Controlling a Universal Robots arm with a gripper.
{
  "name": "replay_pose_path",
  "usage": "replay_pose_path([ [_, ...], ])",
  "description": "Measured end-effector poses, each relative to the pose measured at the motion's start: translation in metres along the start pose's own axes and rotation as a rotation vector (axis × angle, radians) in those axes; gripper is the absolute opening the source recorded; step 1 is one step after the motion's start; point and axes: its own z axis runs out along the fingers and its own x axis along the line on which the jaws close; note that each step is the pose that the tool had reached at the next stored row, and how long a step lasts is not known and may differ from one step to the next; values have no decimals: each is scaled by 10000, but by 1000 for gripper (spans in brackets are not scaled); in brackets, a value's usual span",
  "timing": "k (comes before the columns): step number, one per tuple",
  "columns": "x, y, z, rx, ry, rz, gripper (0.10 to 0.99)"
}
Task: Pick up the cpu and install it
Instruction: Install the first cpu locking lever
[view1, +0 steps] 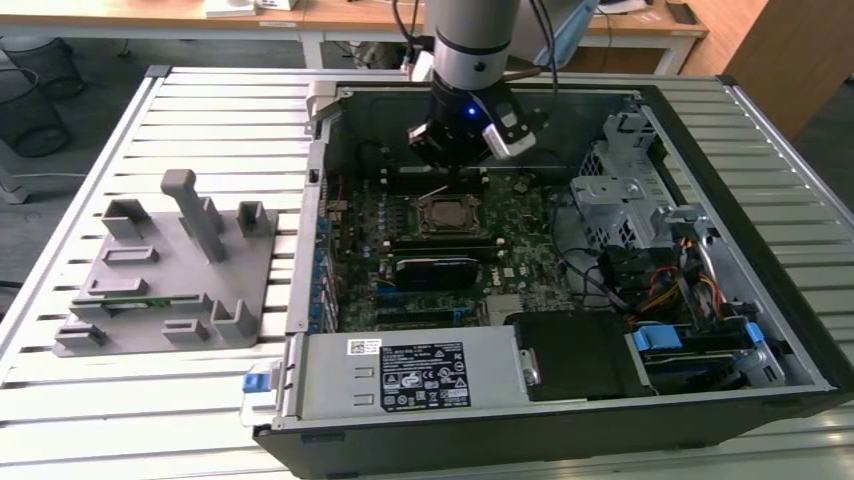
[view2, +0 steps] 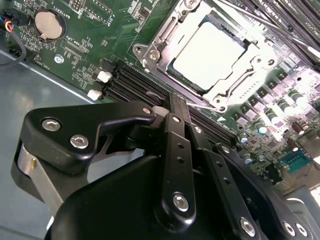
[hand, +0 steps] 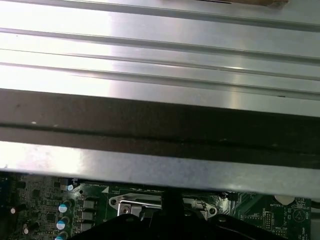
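The cpu (view2: 209, 54) lies seated in its socket (view2: 150, 55). The gripper (view2: 172, 107), jaws closed on nothing, hovers just beside it; any lift should stay vertical to avoid disturbing the chip.

Slatted metal bench (view1: 200, 110), wooden desks (view1: 347, 15) behind, wire bins (view1: 34, 90) on grey floor (view1: 54, 200).

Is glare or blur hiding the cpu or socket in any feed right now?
In the second wrist view the cpu is washed out by glare, though its outline reads; in the first wrist view bright reflections streak the case wall; in the exterior view the socket is evenly lit.
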Motion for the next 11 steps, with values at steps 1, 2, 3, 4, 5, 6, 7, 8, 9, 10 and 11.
replay_pose_path([
  [1, -4, 0, 6, 0, 0, 0, 106],
  [2, -10, -1, 12, 0, 0, 0, 106],
  [3, -15, -2, 19, 0, 0, 0, 106],
  [4, -19, -2, 27, -1, 0, 1, 106],
  [5, -23, -3, 34, 0, 0, 1, 106],
  [6, -28, -4, 42, 0, 0, 1, 106],
  [7, -33, -5, 50, 0, 1, 1, 106],
  [8, -39, -6, 58, 1, 1, 1, 106],
  [9, -45, -7, 67, 1, 1, 0, 106],
  [10, -50, -9, 76, 1, 1, 0, 106],
  [11, -55, -10, 85, 1, 0, 1, 106],
])
